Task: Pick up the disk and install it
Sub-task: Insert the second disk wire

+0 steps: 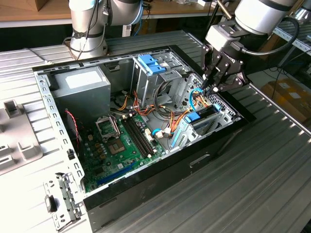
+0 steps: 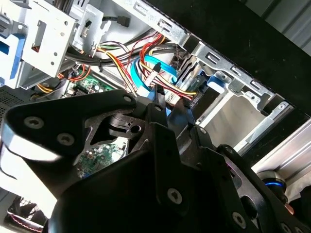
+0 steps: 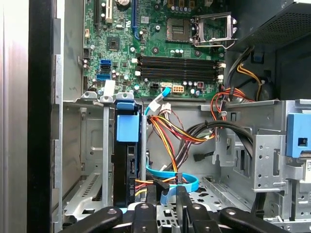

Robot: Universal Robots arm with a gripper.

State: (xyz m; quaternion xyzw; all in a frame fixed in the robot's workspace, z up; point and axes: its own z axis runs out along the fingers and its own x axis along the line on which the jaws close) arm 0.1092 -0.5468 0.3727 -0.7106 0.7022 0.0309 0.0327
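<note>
The disk stands on edge in a slot of the metal drive cage at the exterior view's right side of the open computer case. Its blue end tab faces the motherboard. In the first wrist view the disk is a dark slab behind its blue tab. My gripper hangs just above the cage and the cables, beside the disk and apart from it. My gripper is open, with nothing held; a blue flat cable lies beyond it. My gripper points down at the cable bundle.
The green motherboard lies in the case's middle, the grey power supply at the back. A second cage with blue latches stands behind orange and red cables. Another arm's base stands behind the case. Grey parts lie at the left.
</note>
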